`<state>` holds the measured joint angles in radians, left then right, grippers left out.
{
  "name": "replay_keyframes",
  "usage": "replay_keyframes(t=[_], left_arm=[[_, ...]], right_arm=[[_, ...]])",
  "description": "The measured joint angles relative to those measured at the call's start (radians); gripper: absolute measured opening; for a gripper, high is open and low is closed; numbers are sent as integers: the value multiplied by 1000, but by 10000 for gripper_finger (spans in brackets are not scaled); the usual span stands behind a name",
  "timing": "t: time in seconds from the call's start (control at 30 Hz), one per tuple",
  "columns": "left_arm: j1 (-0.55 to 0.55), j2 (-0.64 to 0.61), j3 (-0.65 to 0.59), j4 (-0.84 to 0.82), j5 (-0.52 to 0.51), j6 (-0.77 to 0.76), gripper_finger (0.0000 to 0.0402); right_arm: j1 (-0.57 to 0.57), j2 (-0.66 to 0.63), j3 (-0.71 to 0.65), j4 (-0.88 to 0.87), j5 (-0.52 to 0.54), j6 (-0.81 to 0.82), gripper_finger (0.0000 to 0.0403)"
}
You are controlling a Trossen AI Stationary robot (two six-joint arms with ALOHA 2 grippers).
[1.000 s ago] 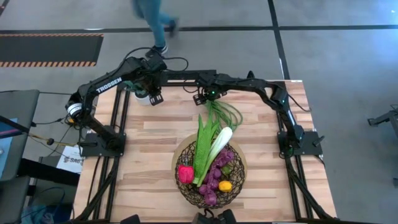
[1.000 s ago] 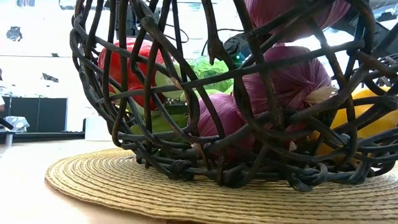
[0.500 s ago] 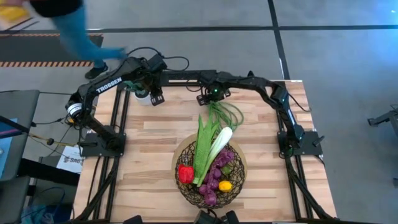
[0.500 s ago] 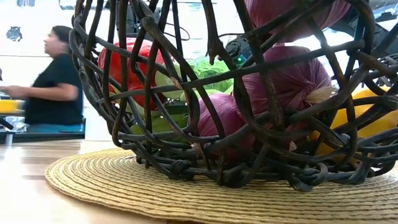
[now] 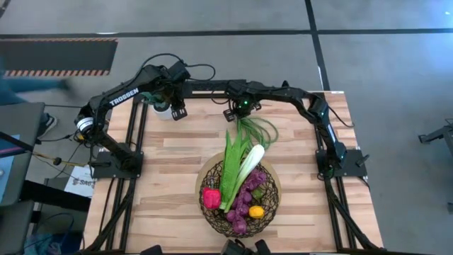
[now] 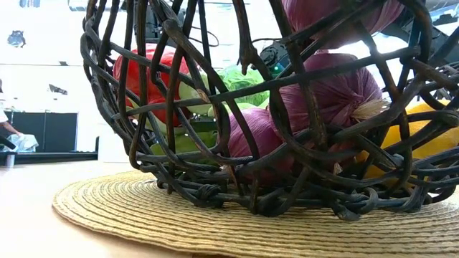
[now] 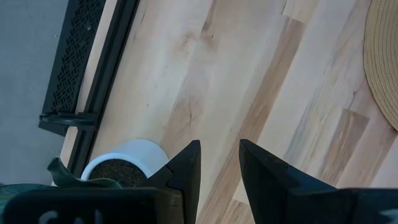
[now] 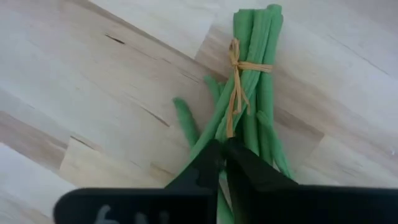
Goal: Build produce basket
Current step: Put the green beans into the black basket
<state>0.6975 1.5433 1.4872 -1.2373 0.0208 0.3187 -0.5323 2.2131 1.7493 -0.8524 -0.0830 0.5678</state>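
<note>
Basket [image 5: 238,221] of dark woven wire standing on a round straw mat [image 5: 273,175] at the near middle of the table [image 5: 170,177]. Inside, from above: red pepper [image 5: 211,197] at the left side, purple onions [image 5: 245,202] in the middle, yellow lemon [image 5: 256,211] toward the right, something small and green, probably the lime [image 5: 259,192], just above the lemon. White-green leek [image 5: 249,164] and a green leafy stalk [image 5: 231,161] lying with lower ends in the basket, upper ends leaning out over its far rim.

Green beans [image 5: 256,128] lying on the table beyond the basket, looped, tied with a thin band at one end as seen from the right wrist.

Right gripper [image 8: 222,163] down at the far middle of the table, over the beans; fingers [image 8: 247,171] nearly together and clamped on strands of the bean bundle, near the tied end.

Left gripper [image 7: 219,163] at the far left corner of the table, fingers a little apart, nothing between them. Just beside it a small white pot [image 7: 127,160] with dark soil and a green leaf, close to the table edge.

Low view: basket wire, pepper, onions, green leafy pieces and lemon seen through the mesh, mat below.
</note>
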Motion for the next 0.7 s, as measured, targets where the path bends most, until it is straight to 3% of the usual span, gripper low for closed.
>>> replay_keyframes(t=[0.07, 0.3, 0.7], left_arm=[[0, 0, 0, 0, 0, 0, 97], [0, 0, 0, 3, 0, 0, 97], [0, 0, 0, 23, 0, 10, 97]], right_arm=[[2, 0, 0, 0, -11, 0, 48], [1, 0, 0, 1, -197, 0, 97], [1, 0, 0, 37, -211, -65, 258]])
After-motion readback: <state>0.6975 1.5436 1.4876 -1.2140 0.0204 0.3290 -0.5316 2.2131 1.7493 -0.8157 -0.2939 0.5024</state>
